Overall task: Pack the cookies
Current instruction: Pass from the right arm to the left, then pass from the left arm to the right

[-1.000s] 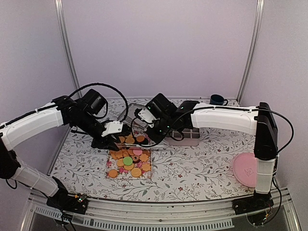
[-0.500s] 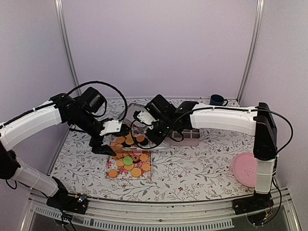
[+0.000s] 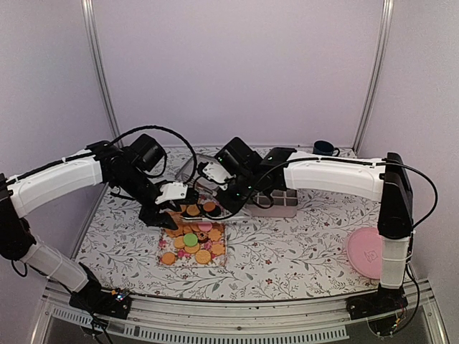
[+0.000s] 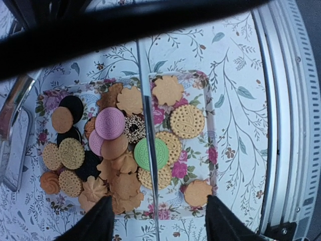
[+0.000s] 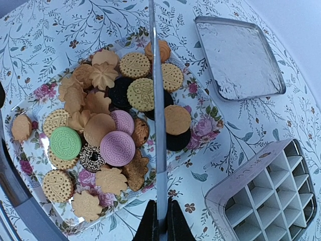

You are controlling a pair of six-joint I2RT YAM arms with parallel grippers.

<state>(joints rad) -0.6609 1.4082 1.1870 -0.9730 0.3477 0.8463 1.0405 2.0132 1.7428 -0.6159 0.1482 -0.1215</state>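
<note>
The cookies [image 3: 192,240] lie heaped on a floral tray [image 3: 215,259] at the table's middle: mostly golden, some dark, two pink [image 4: 110,123], one green [image 4: 150,153]. My right gripper [image 5: 160,203] is shut on a thin clear sheet [image 5: 156,100], seen edge-on, standing over the cookies [image 5: 100,128]. My left gripper [image 4: 159,221] hangs over the tray's left side with its jaws open. The sheet's edge [image 4: 148,125] runs between its fingers without touching them. In the top view the left gripper [image 3: 168,209] and the right gripper [image 3: 214,192] sit close together above the tray's far end.
A white box with many small compartments [image 5: 261,201] stands right of the tray. A shallow metal tin [image 5: 238,57] lies behind it. A pink plate [image 3: 366,252] rests at the front right, and a dark blue cup [image 3: 324,149] at the back right.
My left gripper's jaws have widened, and the left arm has shifted a little to the right, toward the tray. The right arm has hardly moved.
</note>
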